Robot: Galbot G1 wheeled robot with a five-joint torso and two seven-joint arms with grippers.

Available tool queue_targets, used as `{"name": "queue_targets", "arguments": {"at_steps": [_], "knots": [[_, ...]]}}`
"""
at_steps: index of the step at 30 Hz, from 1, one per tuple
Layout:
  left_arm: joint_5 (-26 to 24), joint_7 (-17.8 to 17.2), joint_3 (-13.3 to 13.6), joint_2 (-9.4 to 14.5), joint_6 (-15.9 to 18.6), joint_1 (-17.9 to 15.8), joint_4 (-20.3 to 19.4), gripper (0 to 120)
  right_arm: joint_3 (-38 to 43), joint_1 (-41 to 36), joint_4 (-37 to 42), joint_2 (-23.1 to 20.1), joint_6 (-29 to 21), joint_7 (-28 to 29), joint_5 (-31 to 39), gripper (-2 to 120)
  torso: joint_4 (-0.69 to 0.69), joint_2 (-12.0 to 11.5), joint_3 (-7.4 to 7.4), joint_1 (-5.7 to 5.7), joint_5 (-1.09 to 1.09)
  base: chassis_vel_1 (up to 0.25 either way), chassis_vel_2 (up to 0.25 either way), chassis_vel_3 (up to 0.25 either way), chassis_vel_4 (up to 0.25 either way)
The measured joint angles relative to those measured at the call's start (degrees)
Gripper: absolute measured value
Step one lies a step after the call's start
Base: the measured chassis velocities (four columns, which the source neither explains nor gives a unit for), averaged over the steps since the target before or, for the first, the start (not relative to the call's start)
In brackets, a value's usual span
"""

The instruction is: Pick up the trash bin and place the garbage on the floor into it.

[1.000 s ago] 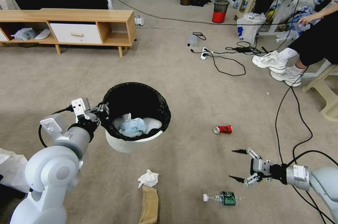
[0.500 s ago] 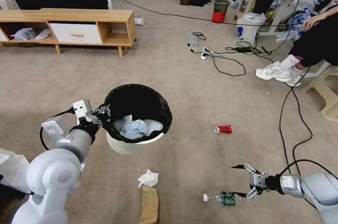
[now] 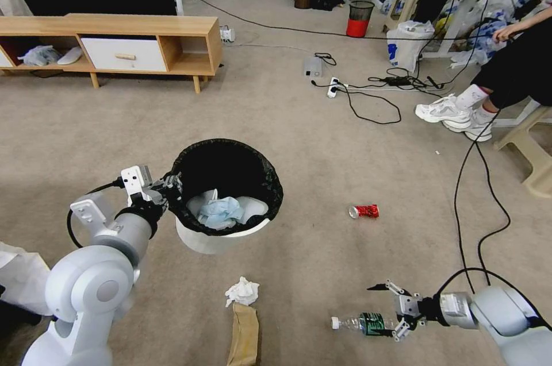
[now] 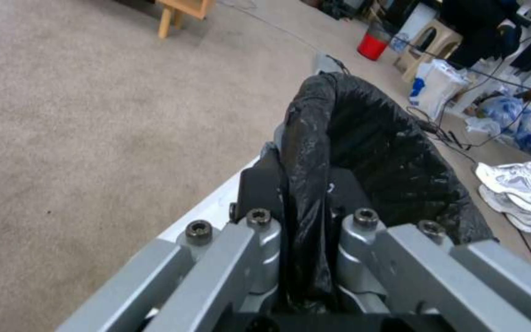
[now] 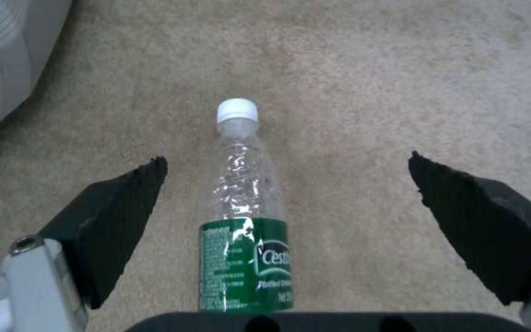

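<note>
Head camera: you look forward and down from high up across the carpet (image 3: 322, 142), wide and distant. Left wrist camera: you look along the fingers (image 4: 259, 240), very close on the bin (image 4: 376, 152) rim, room behind; bin (image 3: 227, 193) shared with head view. Right wrist camera: you look down, close, onto the bottle (image 5: 244, 216); bottle (image 3: 362, 323) shared with head view.

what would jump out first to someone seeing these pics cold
First, the small round white plastic trash bin with a black bag over its rim, held off the carpet by the left gripper clamped on its rim, a blue face mask inside. Next, the right gripper, open, low over the carpet, straddling the clear green-labelled plastic bottle lying on its side. A crushed red can lies farther out on the carpet.
</note>
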Motion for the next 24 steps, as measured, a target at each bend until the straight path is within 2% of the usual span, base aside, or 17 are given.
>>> {"name": "queue_targets", "arguments": {"at_steps": [13,24], "knots": [[0.91,0.19,0.04,-0.93,-0.25,0.12,-0.11,7,-7.29,8.49,-8.27,2.65,1.25,-0.23,-2.89,100,0.0,0.0,0.0,0.0,0.0,0.0,0.0,0.0,0.0],[1.16,0.24,0.19,-1.47,-0.33,-0.2,0.08,7,-9.81,11.01,-11.58,4.39,1.28,-0.35,-5.06,100,0.0,0.0,0.0,0.0,0.0,0.0,0.0,0.0,0.0]]}}
